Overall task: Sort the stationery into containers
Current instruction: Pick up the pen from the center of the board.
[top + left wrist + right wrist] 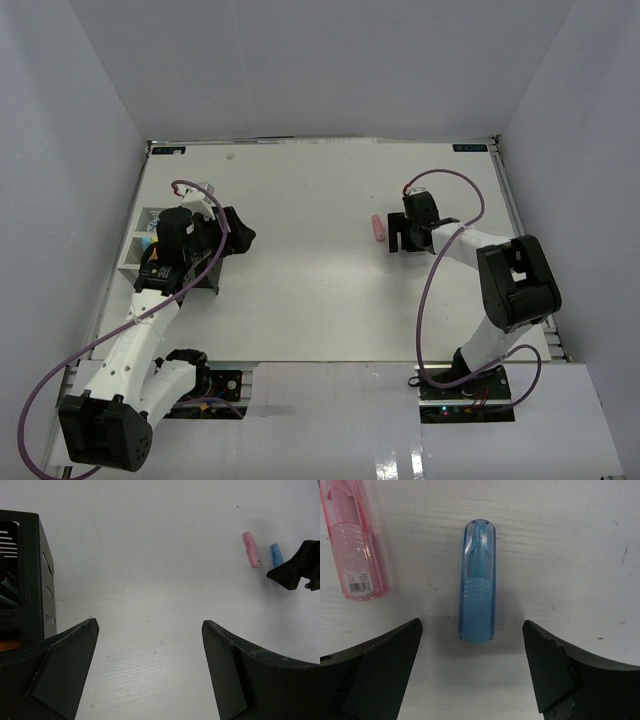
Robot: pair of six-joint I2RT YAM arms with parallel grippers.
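Toward three o'clock from the table's middle in the overhead view, the right gripper (405,243) hangs low over the white table (300,310) with its jaws spread wide and nothing in them. Its wrist camera shows the blue marker (477,582) lying flat on the tabletop just beyond the fingertips and centred on the gap between them. The marker touches neither finger, and its rounded clear cap points to twelve o'clock. At ten o'clock from it, close but apart, lies the pink marker (352,545), nearly parallel. Near its lower end is a small white barcode label (359,586) whose print is too fine to read. From above only the pink marker shows, at nine o'clock just beside the right gripper. Over at nine o'clock on the table, the left gripper (232,240) is also wide open and empty. Its wrist view shows bare table between the fingers and the black slotted organizer (30,580) at its left edge, with the two markers far off at two o'clock. The white tray (133,240) sits beside the organizer against the table's left edge. Two small black plates (170,150) mark the far corners, and their lettering is illegible.
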